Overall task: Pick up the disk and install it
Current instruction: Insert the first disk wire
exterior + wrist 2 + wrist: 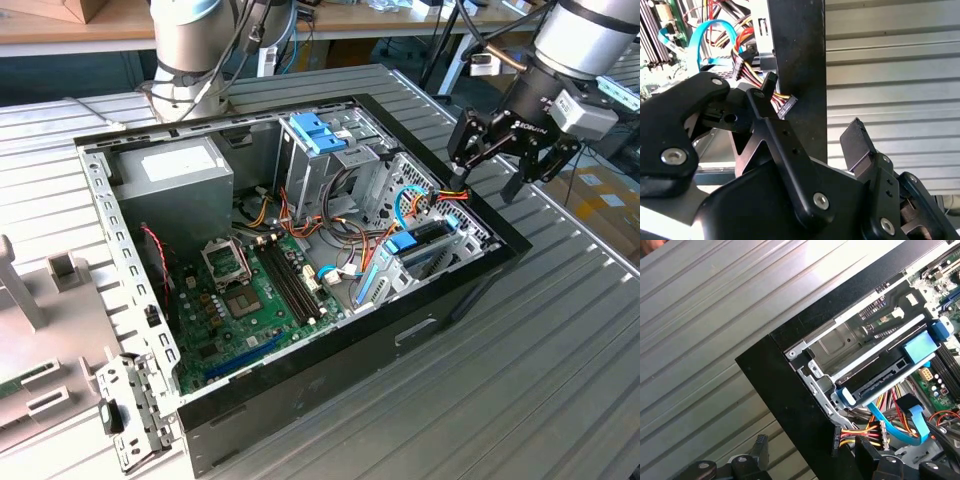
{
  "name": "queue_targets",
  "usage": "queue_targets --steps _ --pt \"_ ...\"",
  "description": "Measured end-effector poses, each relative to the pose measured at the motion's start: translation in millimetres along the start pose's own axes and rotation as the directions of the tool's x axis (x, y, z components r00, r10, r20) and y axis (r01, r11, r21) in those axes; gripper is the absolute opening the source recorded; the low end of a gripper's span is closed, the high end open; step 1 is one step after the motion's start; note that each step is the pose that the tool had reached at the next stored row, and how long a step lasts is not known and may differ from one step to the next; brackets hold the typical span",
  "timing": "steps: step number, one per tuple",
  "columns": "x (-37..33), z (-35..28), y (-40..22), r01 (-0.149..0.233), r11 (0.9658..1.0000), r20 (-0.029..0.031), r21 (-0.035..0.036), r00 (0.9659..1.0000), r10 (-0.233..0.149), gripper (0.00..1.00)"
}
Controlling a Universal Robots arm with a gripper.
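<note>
Currently one gripper (pixel 508 163), fingers (pixel 856 142) spread and empty, hangs over the rim of one open computer case (pixel 470 285) on the desk (pixel 560 380), one disk (pixel 880 382) seated in the drive cage (pixel 840 347) just below the fingers.

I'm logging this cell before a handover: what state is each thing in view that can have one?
gripper: open, empty, straddling the case's wall.
computer case: lying flat, side panel off, inside exposed.
disk: lying in the drive bay under the blue tabs; nothing looks plugged into it.
power connector: unplugged, hanging loose by the case's wall.
</note>
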State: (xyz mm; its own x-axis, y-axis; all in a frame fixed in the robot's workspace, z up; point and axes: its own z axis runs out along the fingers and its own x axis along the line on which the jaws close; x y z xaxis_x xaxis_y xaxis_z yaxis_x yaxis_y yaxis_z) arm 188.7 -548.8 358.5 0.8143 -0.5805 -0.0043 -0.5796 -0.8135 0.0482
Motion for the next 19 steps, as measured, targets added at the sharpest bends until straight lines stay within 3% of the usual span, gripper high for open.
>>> queue_targets --steps 3,9,13,19 --pt "-2.8 0.1 2.0 -0.007 0.9999 -0.0092 -0.0083 0.9999 0.007 0.78" --pt "-9.4 3.0 6.6 -0.026 0.9995 -0.0193 -0.0197 0.9995 0.026 0.78" --pt "-9.9 4.2 6.1 -0.05 0.9984 -0.023 -0.0258 0.9985 0.049 0.78" --pt "-9.9 4.2 6.1 -0.051 0.9984 -0.0231 -0.0261 0.9985 0.05 0.76"
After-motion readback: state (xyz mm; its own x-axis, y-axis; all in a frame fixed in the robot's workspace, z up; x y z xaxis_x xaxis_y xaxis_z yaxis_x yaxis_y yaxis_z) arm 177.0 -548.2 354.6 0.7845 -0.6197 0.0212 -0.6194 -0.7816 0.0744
